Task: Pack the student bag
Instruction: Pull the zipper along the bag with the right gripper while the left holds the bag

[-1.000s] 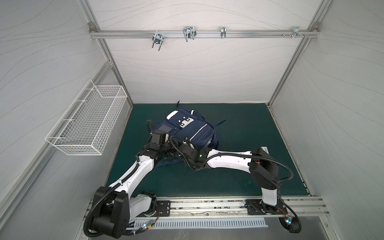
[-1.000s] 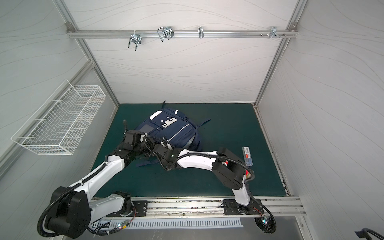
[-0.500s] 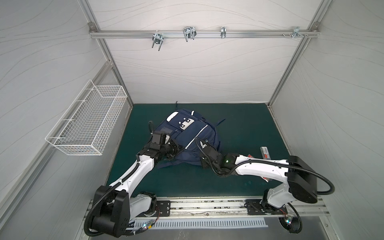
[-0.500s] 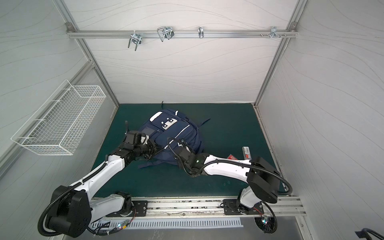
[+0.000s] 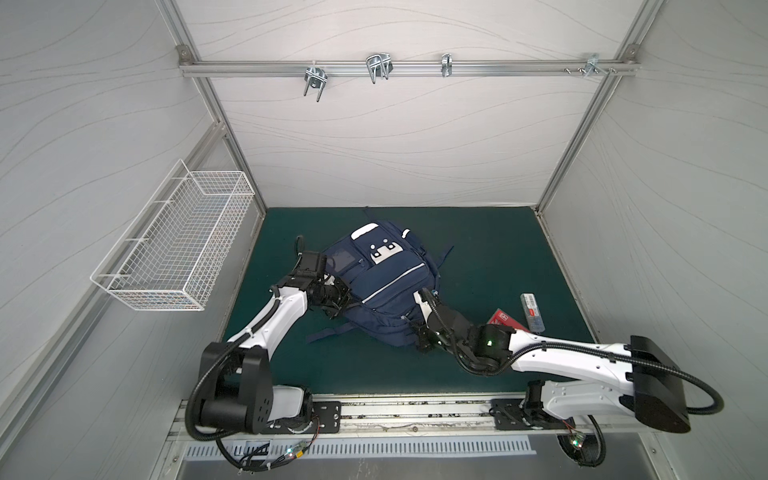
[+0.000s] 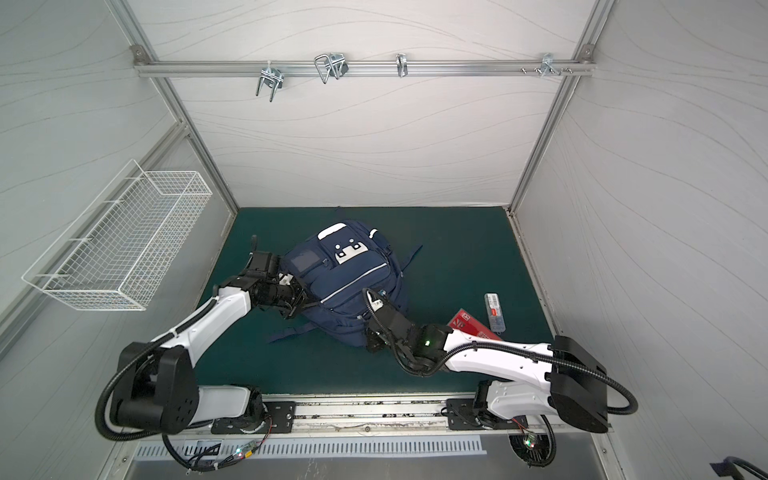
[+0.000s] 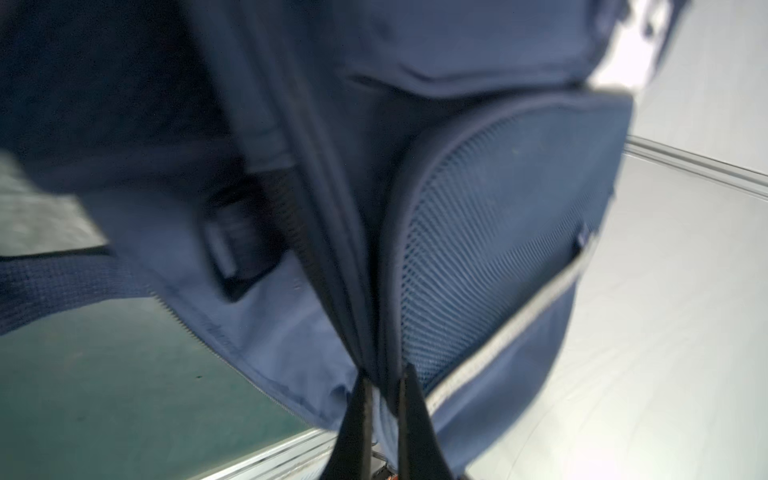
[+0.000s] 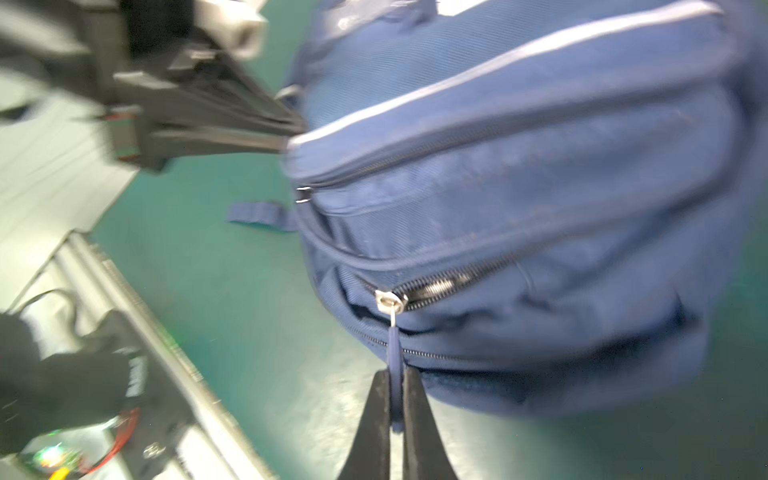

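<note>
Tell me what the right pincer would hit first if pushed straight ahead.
The student bag: the right pincer, shut on the zipper pull, points at its near side, apparently just ahead.

Matt woven cloth student bag (image 5: 386, 286), cloth zip pull (image 8: 394, 349), shiny metal slider (image 8: 390, 300)

Fixtures and loose items around the green mat

A white wire basket (image 5: 178, 245) hangs on the side wall at 9 o'clock of the green mat (image 5: 490, 257). A metal rail (image 5: 498, 66) carrying several metal hooks (image 5: 377, 68) crosses the back wall at 12 o'clock. At about 4 o'clock on the mat lie a red packet (image 5: 503, 319) and, just beside it, a small clear case (image 5: 532, 312) with a red-and-white label.
</note>
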